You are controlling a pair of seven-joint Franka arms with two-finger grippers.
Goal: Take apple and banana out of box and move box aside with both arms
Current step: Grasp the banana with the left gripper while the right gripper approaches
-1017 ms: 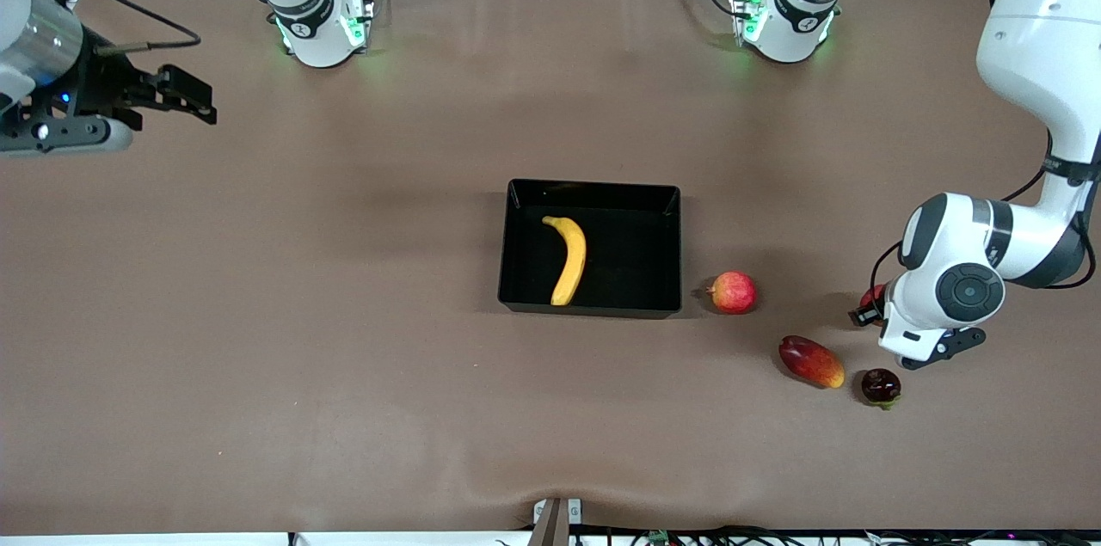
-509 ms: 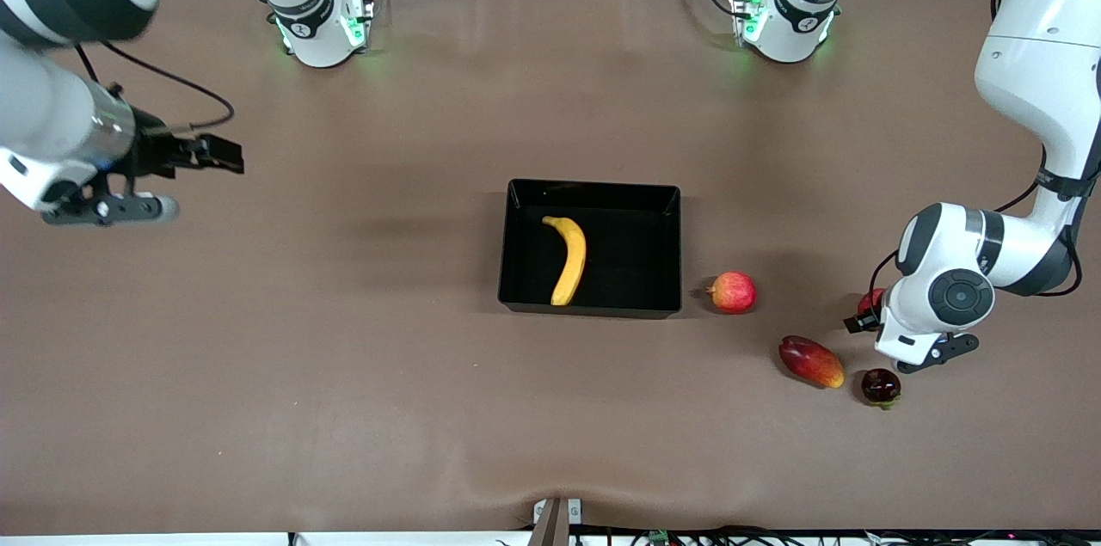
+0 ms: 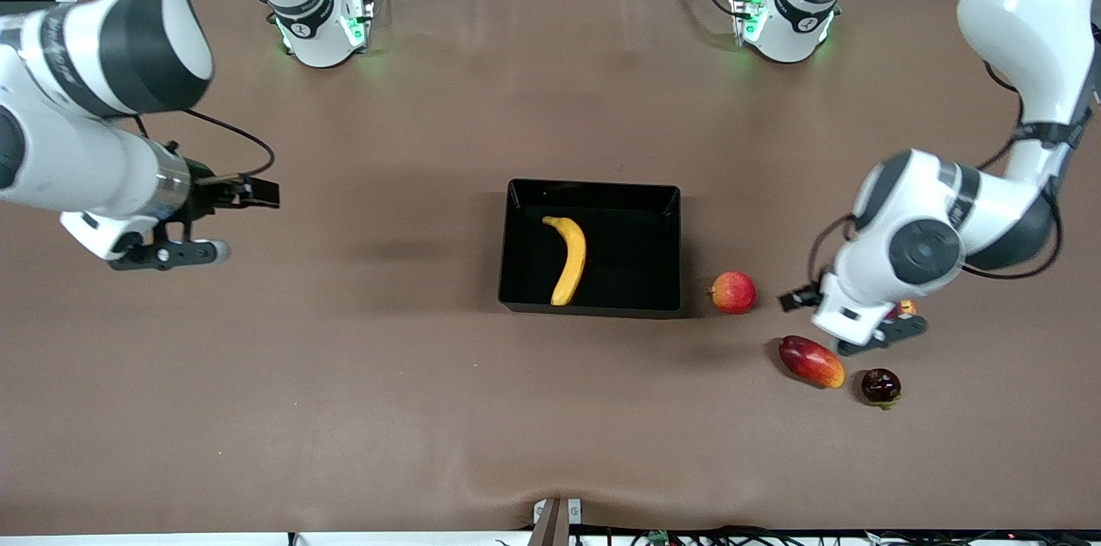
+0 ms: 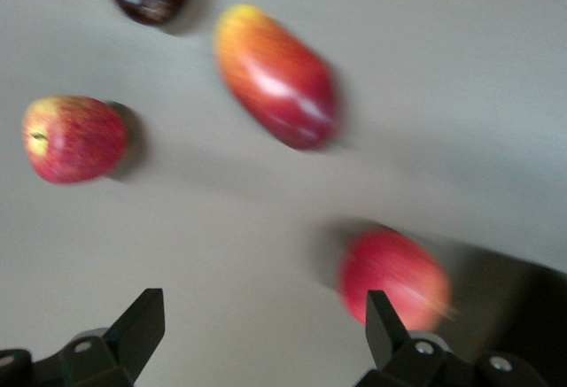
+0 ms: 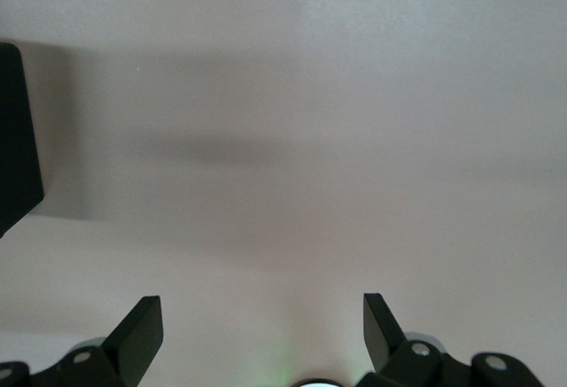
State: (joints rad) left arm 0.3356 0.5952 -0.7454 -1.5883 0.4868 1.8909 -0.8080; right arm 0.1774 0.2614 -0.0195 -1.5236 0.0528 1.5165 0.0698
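The black box (image 3: 655,249) sits mid-table with the yellow banana (image 3: 568,258) lying in it. The red apple streaked with yellow (image 3: 902,308) is mostly hidden under the left arm's wrist; it shows whole in the left wrist view (image 4: 73,137). My left gripper (image 3: 798,298) is open and empty, in the air over the table between the apple and a pinkish-red fruit. In its own view (image 4: 261,334) the fingers hold nothing. My right gripper (image 3: 258,192) is open and empty over bare table toward the right arm's end, also seen in its own view (image 5: 263,334).
A pinkish-red round fruit with a nub (image 3: 733,291) lies beside the box, blurred in the left wrist view (image 4: 392,279). A red-orange mango (image 3: 810,361) and a small dark red fruit (image 3: 881,386) lie nearer the front camera. A box corner shows in the right wrist view (image 5: 18,139).
The left gripper has swung from over the apple toward the pinkish-red fruit and the box. The right arm has come down and in toward the box. No fruit has moved.
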